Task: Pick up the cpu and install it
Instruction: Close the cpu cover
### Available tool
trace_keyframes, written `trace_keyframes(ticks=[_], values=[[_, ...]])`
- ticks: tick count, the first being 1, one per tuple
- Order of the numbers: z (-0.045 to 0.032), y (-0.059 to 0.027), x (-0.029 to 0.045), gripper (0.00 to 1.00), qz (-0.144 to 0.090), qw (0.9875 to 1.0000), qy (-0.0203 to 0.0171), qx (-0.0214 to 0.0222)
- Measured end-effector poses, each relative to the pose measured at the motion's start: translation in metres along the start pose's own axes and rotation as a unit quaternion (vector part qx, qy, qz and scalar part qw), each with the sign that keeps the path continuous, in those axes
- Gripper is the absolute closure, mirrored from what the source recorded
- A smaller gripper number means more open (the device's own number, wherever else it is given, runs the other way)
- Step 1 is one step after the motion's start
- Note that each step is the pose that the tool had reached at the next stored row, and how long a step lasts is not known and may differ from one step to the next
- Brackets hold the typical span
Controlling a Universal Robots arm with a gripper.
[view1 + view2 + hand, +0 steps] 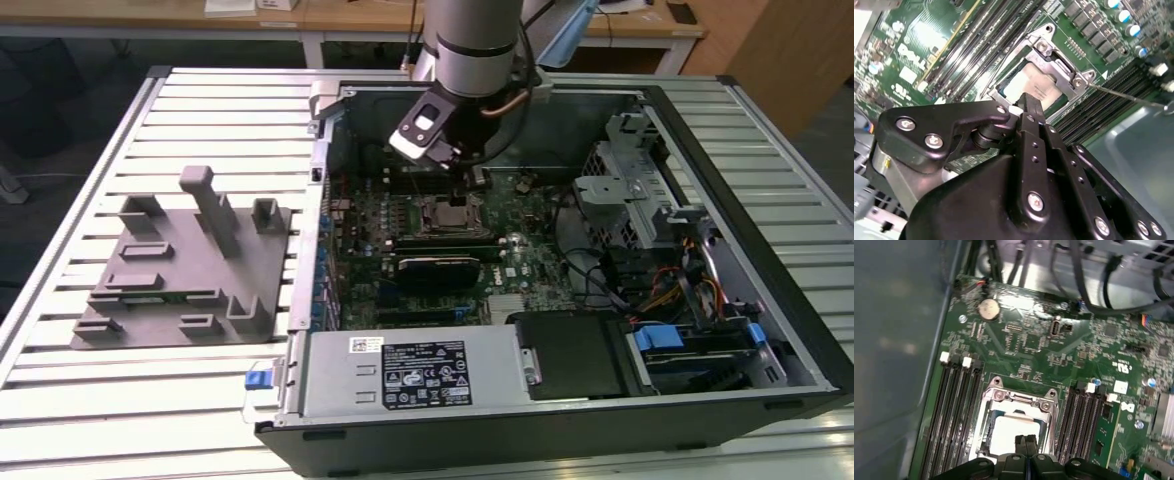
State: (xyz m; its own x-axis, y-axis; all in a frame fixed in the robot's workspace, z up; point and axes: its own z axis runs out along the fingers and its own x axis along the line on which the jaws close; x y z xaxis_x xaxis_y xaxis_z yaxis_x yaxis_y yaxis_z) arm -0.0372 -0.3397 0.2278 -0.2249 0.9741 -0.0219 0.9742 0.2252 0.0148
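Slatted metal table (200, 110), pale, with wooden desks behind it.

Item 1: grey fixture plate (174, 290) with upright posts, at the exterior view's left. It lies flat, just beside the case and apart from it, with bare slats on its other sides.

Item 2: open computer case (787, 330), on its side with the green board (534, 270) facing up. The power box (400, 370) fills the near edge and the drive cage (641, 190) lines the exterior view's right wall.

Item 3: arm (474, 40), reaching down into the case near its far wall.

Item 4: gripper (1025, 440), fingers drawn narrow and pressed together with nothing between them. The tips are directly over the cpu; contact cannot be told.

Item 5: cpu (1004, 432), silvery top up, seated flat inside the metal socket frame (1019, 400) with its edges parallel to the frame's.

Item 6: memory slots (954, 405), in rows close along both sides of the frame. The open board beyond the frame's far edge carries a coin battery (988, 309).
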Motion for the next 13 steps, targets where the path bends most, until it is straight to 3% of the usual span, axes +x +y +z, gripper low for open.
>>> trace_keyframes(ticks=[3, 7, 10, 13], values=[[0.0000, 0.0000, 0.0000, 0.89, -0.027, 0.9996, 0.0004, -0.0006], [0.0000, 0.0000, 0.0000, 0.89, -0.063, 0.9980, 0.0009, -0.0014], [0.0000, 0.0000, 0.0000, 0.89, -0.090, 0.9959, 0.0013, -0.0020], [0.0000, 0.0000, 0.0000, 0.89, -0.118, 0.9930, 0.0017, -0.0026]])
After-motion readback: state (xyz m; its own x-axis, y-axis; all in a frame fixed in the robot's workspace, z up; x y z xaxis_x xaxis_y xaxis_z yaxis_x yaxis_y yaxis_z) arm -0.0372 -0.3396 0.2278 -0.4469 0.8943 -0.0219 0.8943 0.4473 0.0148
